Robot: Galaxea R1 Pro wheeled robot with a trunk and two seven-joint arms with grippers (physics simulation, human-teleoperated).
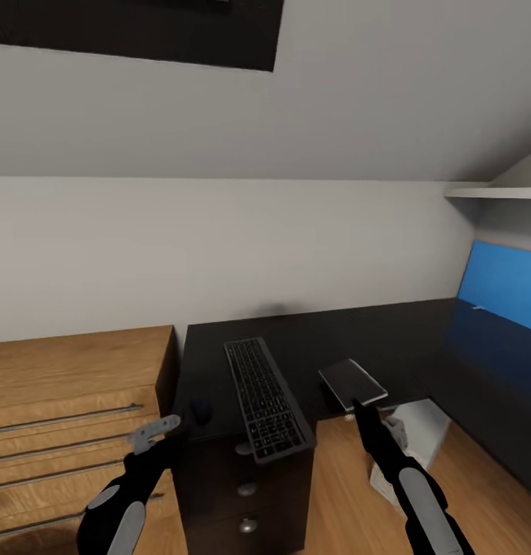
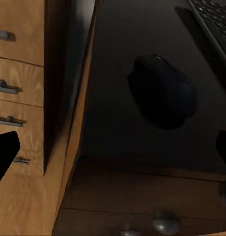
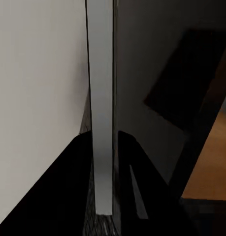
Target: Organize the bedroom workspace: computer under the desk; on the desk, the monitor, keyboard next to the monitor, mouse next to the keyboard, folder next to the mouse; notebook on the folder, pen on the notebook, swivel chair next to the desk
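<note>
The black desk [image 1: 357,331] carries the slim dark keyboard [image 1: 265,397], whose near end overhangs the front edge. Left of it lies the small black mouse [image 1: 201,408]. My left gripper [image 1: 166,430] hovers open just short of it. In the left wrist view the mouse [image 2: 162,93] sits ahead of the spread fingers of the left gripper [image 2: 113,152]. The dark notebook [image 1: 352,383] is held up above the desk's front edge, and my right gripper [image 1: 361,407] is shut on its near edge. In the right wrist view its pale edge [image 3: 104,98] runs between the two fingers. The white computer [image 1: 419,432] stands under the desk.
A light wooden drawer cabinet [image 1: 65,385] stands against the desk's left side, close to my left arm. Black drawers with silver knobs [image 1: 247,489] are below the keyboard. A blue wall panel [image 1: 504,285] and a white shelf [image 1: 488,193] are at the right.
</note>
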